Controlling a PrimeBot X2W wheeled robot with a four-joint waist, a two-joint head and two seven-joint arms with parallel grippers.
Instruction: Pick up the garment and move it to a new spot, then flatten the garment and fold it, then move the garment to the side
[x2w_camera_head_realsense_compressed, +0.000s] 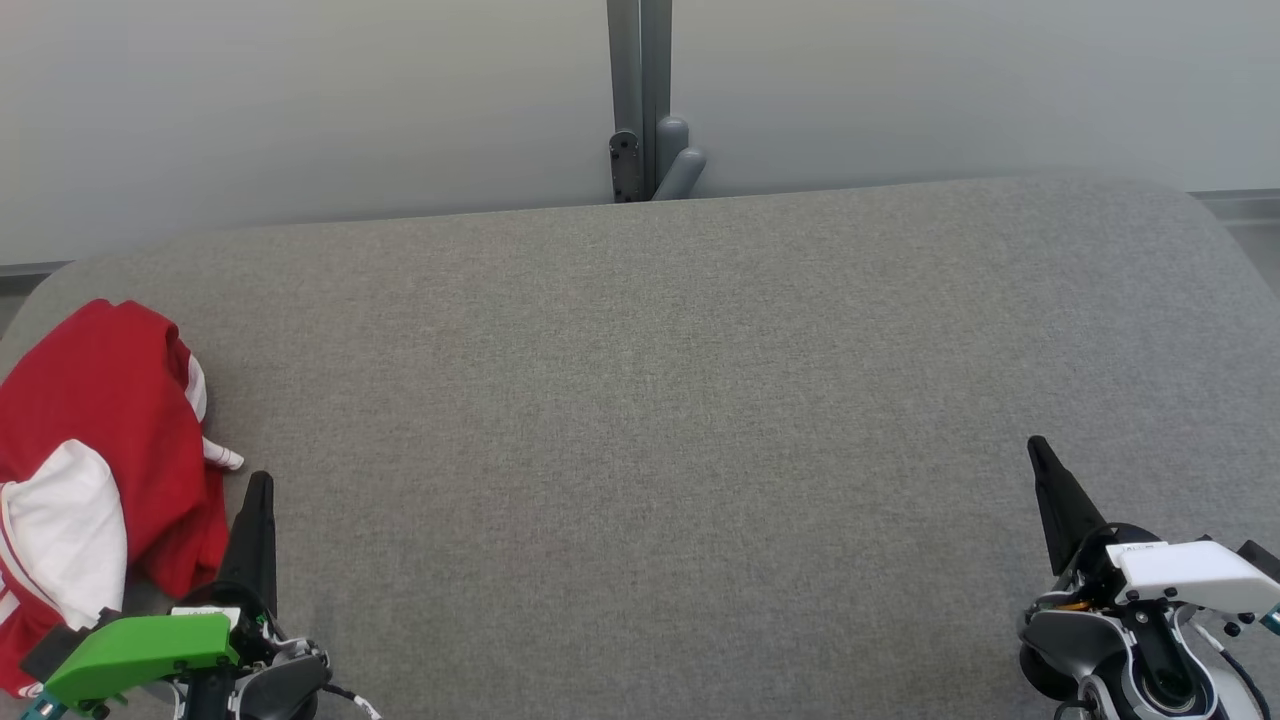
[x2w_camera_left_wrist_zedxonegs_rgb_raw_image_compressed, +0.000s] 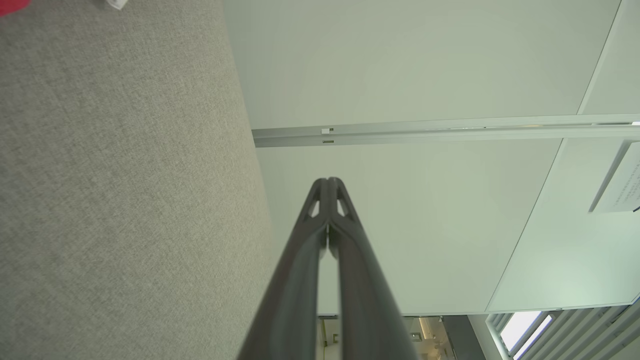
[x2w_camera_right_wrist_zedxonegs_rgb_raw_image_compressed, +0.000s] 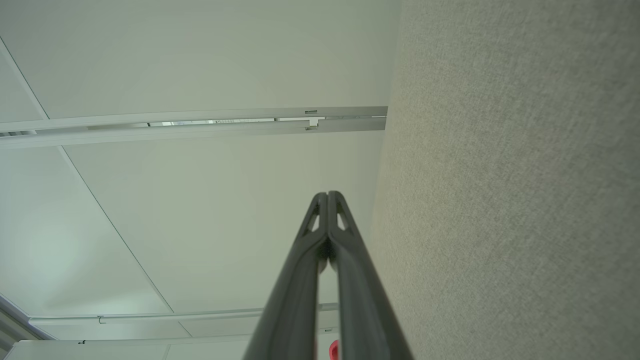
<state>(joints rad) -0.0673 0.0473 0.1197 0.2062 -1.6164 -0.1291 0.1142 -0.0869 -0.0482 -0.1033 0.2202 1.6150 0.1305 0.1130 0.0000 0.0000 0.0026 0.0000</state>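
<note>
- One garment (x2w_camera_head_realsense_compressed: 100, 440), red with white panels, lies in a crumpled heap at the left end of the grey bench (x2w_camera_head_realsense_compressed: 640, 400), partly running off the head view's left edge.
- Both grippers sit low at the near edge of the bench, well apart from each other, with the wide bare middle of the bench between them.
- The left gripper (x2w_camera_head_realsense_compressed: 258, 482) is just beside the garment's right border. Its fingers are pressed together on nothing, as the left wrist view confirms (x2w_camera_left_wrist_zedxonegs_rgb_raw_image_compressed: 328, 181), where a sliver of red cloth shows in the top left corner.
- The right gripper (x2w_camera_head_realsense_compressed: 1035, 445) is at the far side from the garment, and its fingers are likewise clenched and empty, seen tip to tip in the right wrist view (x2w_camera_right_wrist_zedxonegs_rgb_raw_image_compressed: 327, 194).
- The deciding relation: the garment lies to the left of the left gripper, with its longer run going near to far, roughly parallel to the way those fingers point. A small white end of cloth (x2w_camera_head_realsense_compressed: 225, 458) pokes out just left of the fingertip.
- By my judgement the left arm is plainly the nearer one for the first lift. It would need to part its fingers and swing left onto the heap, then carry it toward the bare middle.
- No step of the task looks done yet: the garment is neither flattened nor folded.
</note>
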